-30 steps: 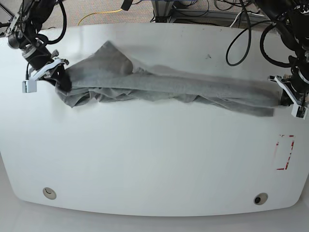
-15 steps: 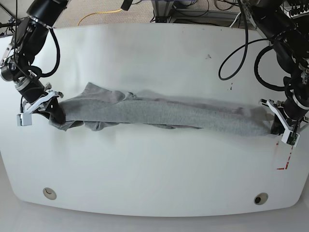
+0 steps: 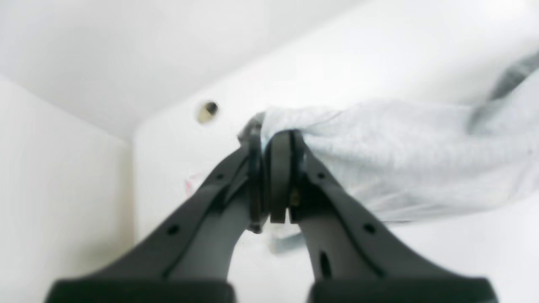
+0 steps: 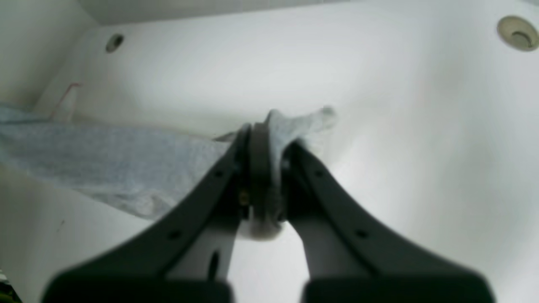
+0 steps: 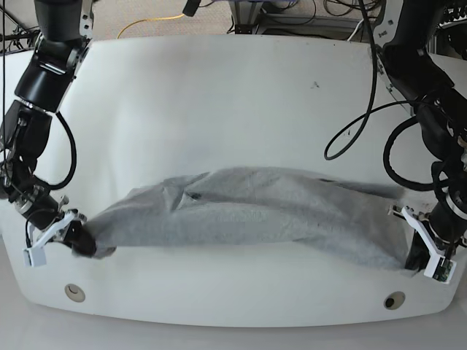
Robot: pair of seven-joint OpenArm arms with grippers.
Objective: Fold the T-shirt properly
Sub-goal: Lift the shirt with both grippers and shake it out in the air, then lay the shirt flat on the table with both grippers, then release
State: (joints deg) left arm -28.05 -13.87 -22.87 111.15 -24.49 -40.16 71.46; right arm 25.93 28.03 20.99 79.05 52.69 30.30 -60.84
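The light grey T-shirt (image 5: 248, 211) hangs stretched in a long, wrinkled band above the white table (image 5: 233, 109), near its front edge. No lettering shows. My right gripper (image 5: 75, 238), at the left of the base view, is shut on the shirt's left end. In the right wrist view, that gripper (image 4: 263, 130) pinches a bunch of the T-shirt (image 4: 105, 155). My left gripper (image 5: 414, 253), at the right of the base view, is shut on the shirt's right end. In the left wrist view, that gripper (image 3: 271, 139) clamps the T-shirt (image 3: 400, 160) fabric.
Two round holes (image 5: 74, 292) (image 5: 394, 300) sit in the table just in front of the grippers, close to the front edge. Black cables (image 5: 357, 109) hang over the back right. A yellow cable (image 5: 146, 22) lies on the floor behind the table.
Both grippers have pulled the shirt from the middle of the table toward the front edge. The shirt has spread wider and flatter between them.
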